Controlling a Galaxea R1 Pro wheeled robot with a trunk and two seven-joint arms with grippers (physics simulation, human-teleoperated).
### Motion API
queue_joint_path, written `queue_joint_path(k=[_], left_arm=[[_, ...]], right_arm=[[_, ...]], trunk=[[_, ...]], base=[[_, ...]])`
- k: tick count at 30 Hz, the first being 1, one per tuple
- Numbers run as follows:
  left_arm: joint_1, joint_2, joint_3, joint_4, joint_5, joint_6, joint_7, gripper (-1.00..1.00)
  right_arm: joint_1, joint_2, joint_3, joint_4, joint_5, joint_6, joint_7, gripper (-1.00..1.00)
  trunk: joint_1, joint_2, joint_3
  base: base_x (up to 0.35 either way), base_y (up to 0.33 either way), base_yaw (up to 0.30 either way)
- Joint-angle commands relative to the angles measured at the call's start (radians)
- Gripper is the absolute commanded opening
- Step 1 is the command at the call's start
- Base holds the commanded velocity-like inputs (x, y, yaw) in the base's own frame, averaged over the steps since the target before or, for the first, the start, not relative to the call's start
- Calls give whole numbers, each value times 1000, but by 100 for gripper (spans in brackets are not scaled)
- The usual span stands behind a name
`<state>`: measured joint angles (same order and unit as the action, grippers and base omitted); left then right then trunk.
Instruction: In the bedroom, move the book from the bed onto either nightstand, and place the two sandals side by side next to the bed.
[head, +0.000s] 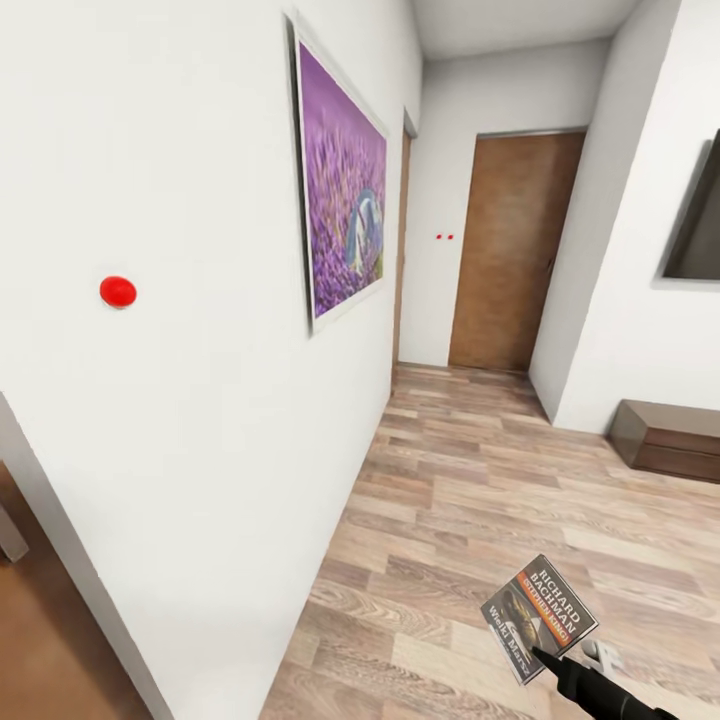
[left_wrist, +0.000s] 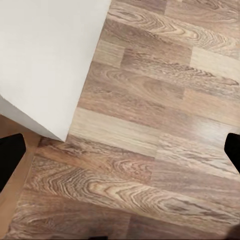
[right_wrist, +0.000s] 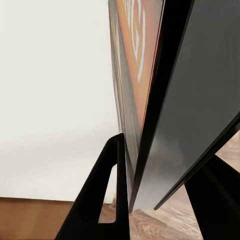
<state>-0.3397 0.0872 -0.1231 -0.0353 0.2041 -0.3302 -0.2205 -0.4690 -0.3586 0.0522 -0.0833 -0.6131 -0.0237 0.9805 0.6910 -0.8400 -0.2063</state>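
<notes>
Right gripper (head: 545, 660) at about 5 o'clock in the head view, fingers (right_wrist: 117, 200) clamped on the lower edge of the book (head: 538, 617); right wrist view shows the book edge-on, pinched between the two dark fingers, orange cover band visible; book carried in the air above the floor (head: 450, 520), cover facing the head camera, tilted.
Left gripper fingers (left_wrist: 11, 155) spread wide at the edges of the left wrist view, nothing between them, just floor planks and a white wall corner (left_wrist: 55, 65) beyond.
Outward: white wall with a red button (head: 118, 291) at 9 o'clock; purple picture (head: 345, 180) at 12; brown door (head: 515, 250) at 1 o'clock; low dark cabinet (head: 668, 438) at 3.
Progress, as judged: book is picked up and in transit; placing it on a nightstand is still to do; both sandals still to be set side by side by the bed.
</notes>
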Motion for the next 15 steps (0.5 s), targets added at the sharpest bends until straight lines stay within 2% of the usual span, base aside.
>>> queue_joint_path(k=[1, 4, 10, 15], left_arm=[[-1, 0, -8, 1, 1, -3, -4, 100], [-1, 0, -9, 2, -7, -3, -4, 100], [-1, 0, -9, 2, -9, -3, -3, 100], [-1, 0, -9, 2, -10, -3, -3, 100]], right_arm=[[-1, 0, 1, 0, -7, -2, 3, -100], [-1, 0, 1, 0, -7, -2, 3, -100], [-1, 0, 1, 0, -7, -2, 3, -100], [-1, -1, 1, 0, -7, -2, 4, -100]], trunk=[[0, -1, -1], [0, -1, -1], [0, -1, -1], [0, -1, -1]], base=[[100, 62, 0], [119, 27, 0], [236, 6, 0], [52, 0, -27]])
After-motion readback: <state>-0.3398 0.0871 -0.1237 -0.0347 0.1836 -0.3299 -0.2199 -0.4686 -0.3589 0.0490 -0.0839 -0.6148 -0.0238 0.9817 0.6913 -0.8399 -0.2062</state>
